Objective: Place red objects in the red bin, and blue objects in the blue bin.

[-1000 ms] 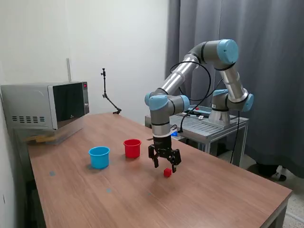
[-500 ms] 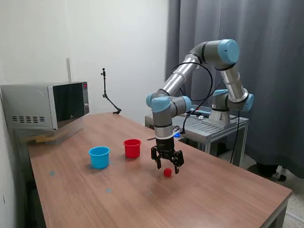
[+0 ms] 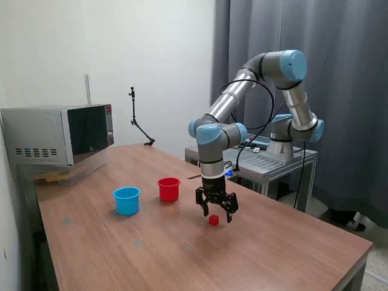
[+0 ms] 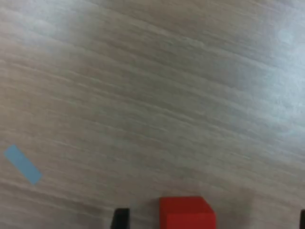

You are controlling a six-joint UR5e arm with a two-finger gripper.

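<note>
One small red cube [image 3: 213,220] lies on the wooden table. My gripper [image 3: 217,216] hangs open just above it, one finger on each side of the cube and not touching it. In the wrist view the same red cube [image 4: 187,213] shows close up, with a dark fingertip [image 4: 120,219] beside it. The red cup [image 3: 168,189] stands further toward the exterior view's left, and the light blue cup [image 3: 127,200] stands beyond it on the same side. No blue cubes are in view.
A microwave [image 3: 59,134] sits at the table's far corner on the exterior view's left. A metal side table [image 3: 267,160] with the arm's base stands behind the wooden table. A strip of blue tape [image 4: 22,164] is stuck to the tabletop.
My gripper has drifted toward the exterior view's right and come to hang over the red cube. The cube and both cups have stayed where they were.
</note>
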